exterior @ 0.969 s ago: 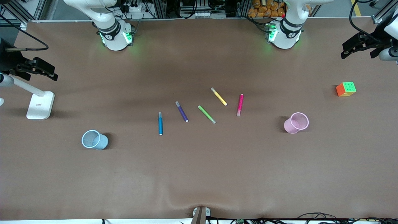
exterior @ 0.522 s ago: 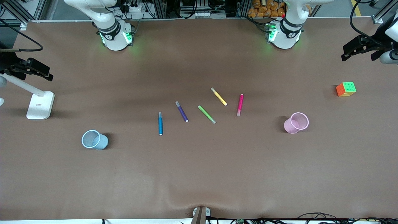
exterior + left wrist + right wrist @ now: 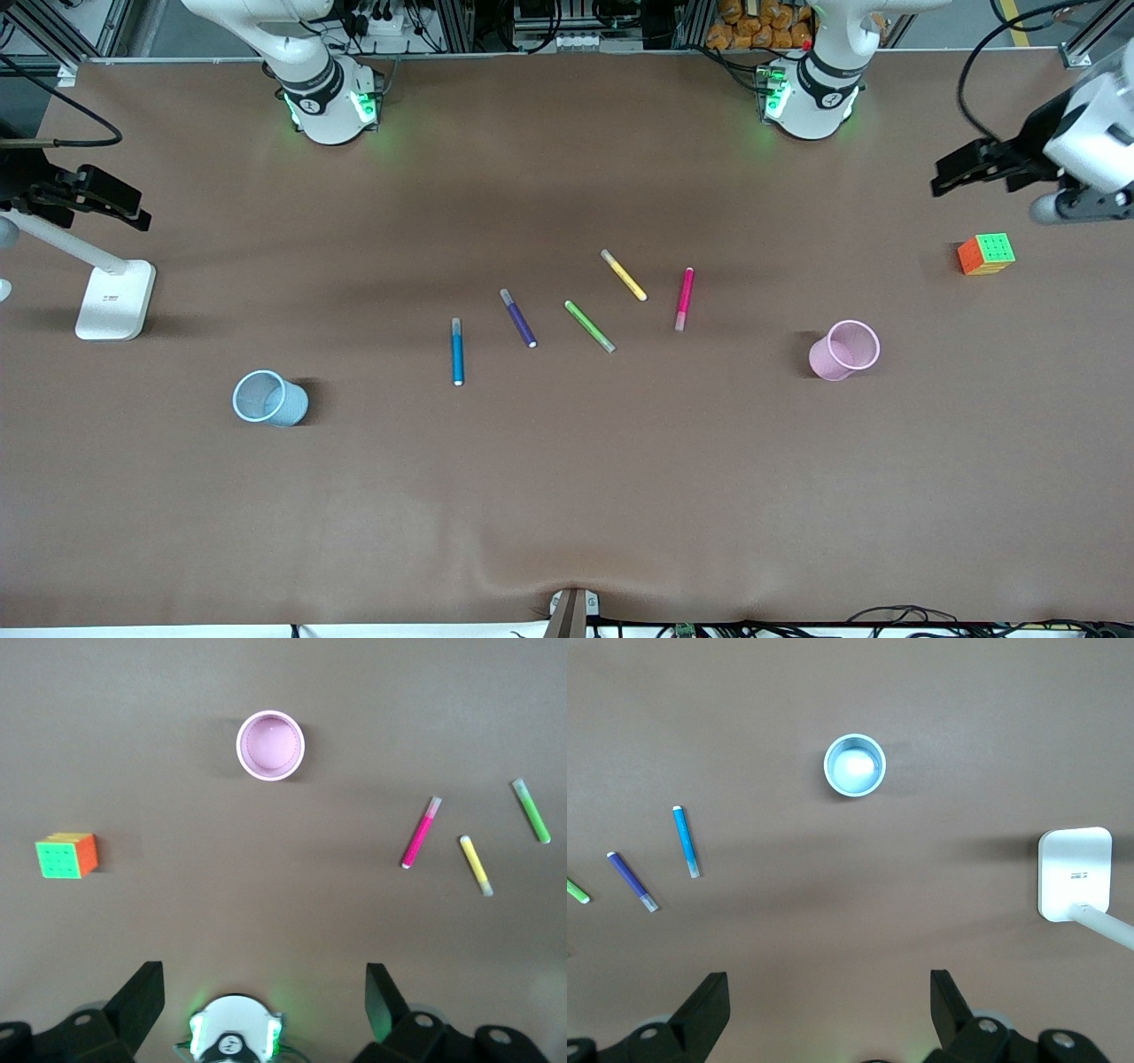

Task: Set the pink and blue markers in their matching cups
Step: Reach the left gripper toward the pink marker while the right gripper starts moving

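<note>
The pink marker [image 3: 684, 299] [image 3: 420, 833] lies flat mid-table, and the blue marker [image 3: 457, 352] [image 3: 686, 842] lies flat nearer the right arm's end. The pale pink cup [image 3: 844, 350] [image 3: 270, 745] stands upright toward the left arm's end. The light blue cup [image 3: 270, 399] [image 3: 854, 765] stands toward the right arm's end. My left gripper [image 3: 263, 979] [image 3: 961, 173] hangs open and empty, high over the left arm's end. My right gripper [image 3: 828, 985] [image 3: 115, 202] is also open and empty, high over the right arm's end.
Purple [image 3: 518, 317], green [image 3: 590, 326] and yellow [image 3: 624, 275] markers lie between the blue and pink ones. A colourful cube [image 3: 986, 253] [image 3: 66, 856] sits near the left arm's end. A white stand [image 3: 115, 301] [image 3: 1074, 873] sits under the right gripper.
The left hand has swung inward over the table, closer to the cube. The right hand shifted slightly toward the table's end and then held still. Markers and cups have not moved.
</note>
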